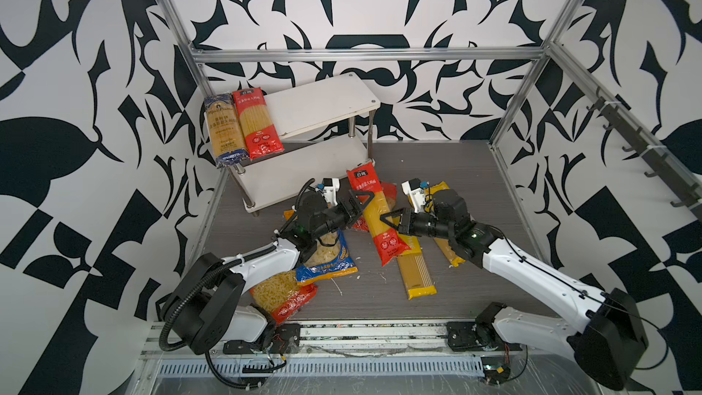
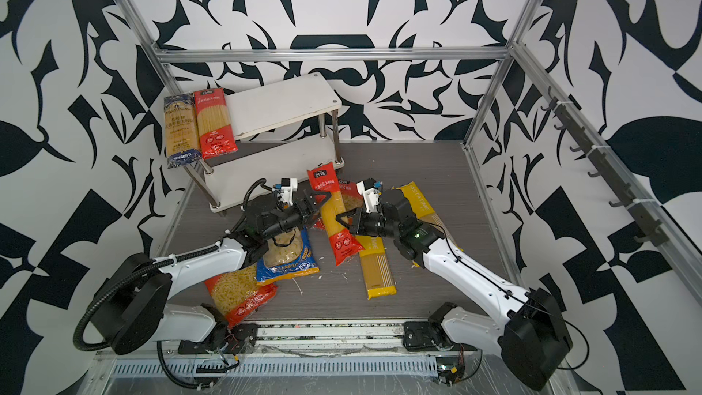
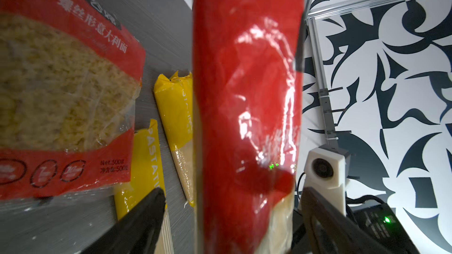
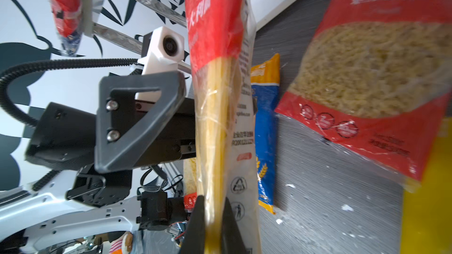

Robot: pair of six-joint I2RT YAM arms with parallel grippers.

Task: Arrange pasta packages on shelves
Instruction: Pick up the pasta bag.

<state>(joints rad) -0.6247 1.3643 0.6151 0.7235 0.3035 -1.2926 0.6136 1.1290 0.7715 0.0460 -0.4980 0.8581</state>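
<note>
A red spaghetti pack [image 1: 374, 214] [image 2: 334, 218] hangs tilted above the floor, with my right gripper [image 1: 383, 218] [image 4: 214, 206] shut on its clear middle part [image 4: 215, 118]. My left gripper [image 1: 362, 207] [image 3: 232, 199] is open and straddles the same pack [image 3: 247, 94] from the other side, with a gap at each finger. The white two-tier shelves [image 1: 319, 108] [image 2: 281, 104] stand at the back left. A blue spaghetti pack [image 1: 224, 127] and a red one [image 1: 258, 123] lie side by side on the left end of the top board.
On the grey floor lie a blue-orange short-pasta bag [image 1: 326, 260], a red-orange one [image 1: 285, 294] by the left arm's base, another red short-pasta bag [image 4: 367, 69], and two yellow spaghetti packs [image 1: 416, 271] [image 3: 176, 118]. Aluminium frame rails [image 1: 364, 53] border the floor.
</note>
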